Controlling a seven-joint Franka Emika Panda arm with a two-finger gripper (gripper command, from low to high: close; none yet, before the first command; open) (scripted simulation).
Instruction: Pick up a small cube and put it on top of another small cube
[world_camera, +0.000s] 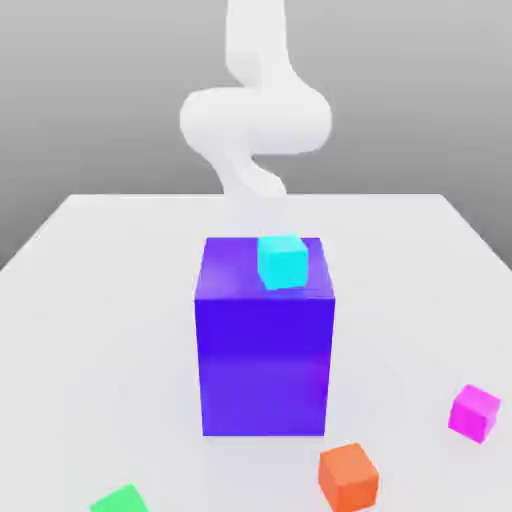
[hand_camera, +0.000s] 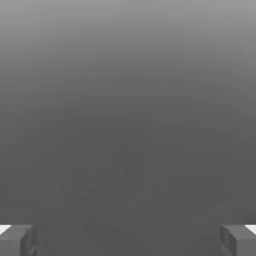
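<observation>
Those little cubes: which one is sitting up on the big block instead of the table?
The cyan cube. It rests on top of the big blue-violet block, while the magenta, orange and green cubes lie on the table.

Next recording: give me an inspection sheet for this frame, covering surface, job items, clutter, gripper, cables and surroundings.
Surface: white table, flat.
Job's things: magenta cube resting on the table at the exterior view's right, apart from the others; orange cube near the front edge; cyan cube on top of the big blue-violet block.
Clutter: green cube, cut by the frame's lower edge.
Gripper: gripper open, fingertips wide apart, nothing between them.
Cables: nothing seen.
Surroundings: plain grey backdrop; white arm behind the block.
</observation>
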